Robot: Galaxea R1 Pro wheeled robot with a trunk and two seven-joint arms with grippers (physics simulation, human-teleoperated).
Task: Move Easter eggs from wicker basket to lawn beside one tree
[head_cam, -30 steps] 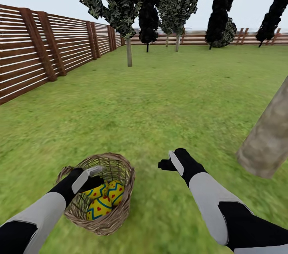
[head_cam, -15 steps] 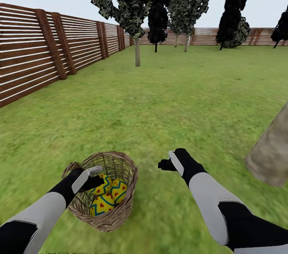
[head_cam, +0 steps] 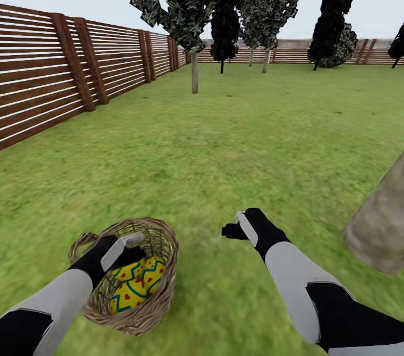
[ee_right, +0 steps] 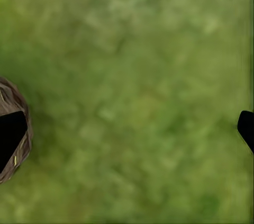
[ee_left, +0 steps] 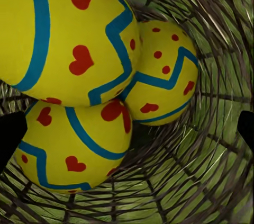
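Basket (head_cam: 126,277) now sits lower-left than a moment ago, tipped toward the robot. Left gripper (head_cam: 124,248) hovers wide open inside it over three eggs (ee_left: 69,38). Right gripper (head_cam: 238,228) open, empty, above lawn (head_cam: 224,137).

Left black gripper (head_cam: 130,245) covers part of the yellow zigzag-banded eggs (head_cam: 133,283) in the tan woven wicker basket (head_cam: 147,311) under it; egg count unreadable from the head view. Left wrist view: top heart-marked egg (ee_left: 63,33) cropped by frame edge. Thick grey-brown trunk (head_cam: 380,227) right of the right gripper (head_cam: 240,228), cut by frame edge.
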